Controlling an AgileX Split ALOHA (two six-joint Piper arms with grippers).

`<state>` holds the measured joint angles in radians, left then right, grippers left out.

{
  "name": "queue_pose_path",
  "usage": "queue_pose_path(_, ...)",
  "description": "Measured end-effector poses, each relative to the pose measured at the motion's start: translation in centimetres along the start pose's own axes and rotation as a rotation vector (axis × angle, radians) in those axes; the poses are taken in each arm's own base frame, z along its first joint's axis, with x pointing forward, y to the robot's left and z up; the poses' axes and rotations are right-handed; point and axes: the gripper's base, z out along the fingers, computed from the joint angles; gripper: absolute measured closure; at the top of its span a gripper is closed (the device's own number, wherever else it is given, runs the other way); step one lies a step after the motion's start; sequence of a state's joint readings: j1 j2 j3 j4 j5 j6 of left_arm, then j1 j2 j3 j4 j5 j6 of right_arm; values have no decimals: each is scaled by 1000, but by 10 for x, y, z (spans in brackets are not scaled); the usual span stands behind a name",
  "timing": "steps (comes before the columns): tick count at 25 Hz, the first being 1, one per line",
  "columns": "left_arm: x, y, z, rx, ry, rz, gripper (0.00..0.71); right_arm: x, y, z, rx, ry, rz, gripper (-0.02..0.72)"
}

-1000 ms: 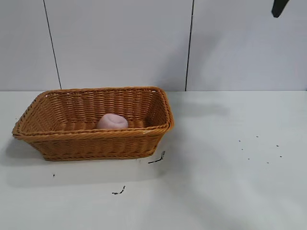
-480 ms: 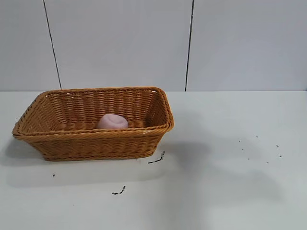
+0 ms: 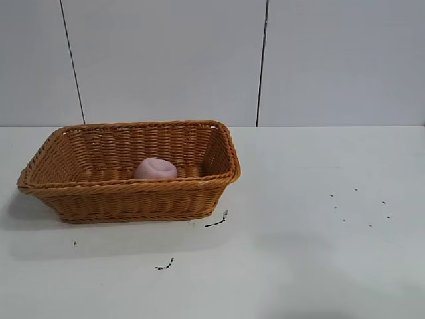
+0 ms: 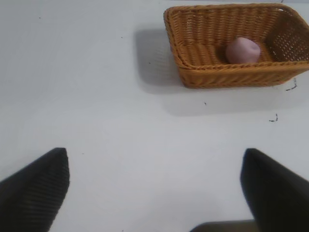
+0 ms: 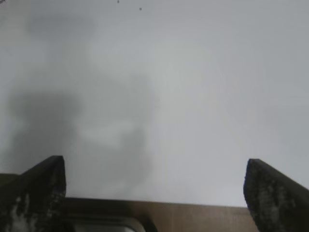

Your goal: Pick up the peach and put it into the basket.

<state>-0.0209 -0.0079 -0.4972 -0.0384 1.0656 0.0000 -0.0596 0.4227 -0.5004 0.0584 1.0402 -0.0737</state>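
Small dull pink rounded peach rests inside the large orange-brown woven wicker basket, apparently already delivered; left gripper and right gripper, both spread and empty, hover away from the basket

A white table is carrying everything here, and the wicker basket is sitting directly on it as the one large item. Just off the basket's near right corner a short black scrap is lying on the surface, and a second one is lying a little farther out from the basket's near long side. A scatter of tiny dark specks (too small to identify) is dotting the tabletop well apart from the basket, out beyond its right end. A soft shadow is falling on the table along the basket's near side.
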Motion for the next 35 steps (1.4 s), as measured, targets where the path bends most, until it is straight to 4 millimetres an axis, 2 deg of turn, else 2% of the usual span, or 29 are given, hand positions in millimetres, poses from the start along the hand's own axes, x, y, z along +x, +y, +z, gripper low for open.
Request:
queue_pose_path(10, 0, 0, 0, 0, 0, 0, 17, 17, 3, -26, -13, -209, -29, 8)
queue_pose_path(18, 0, 0, 0, 0, 0, 0, 17, 40, 4, -49, -24, -423, -53, 8)
queue_pose_path(35, 0, 0, 0, 0, 0, 0, 17, 42, 4, -51, -26, -434, -48, 8)
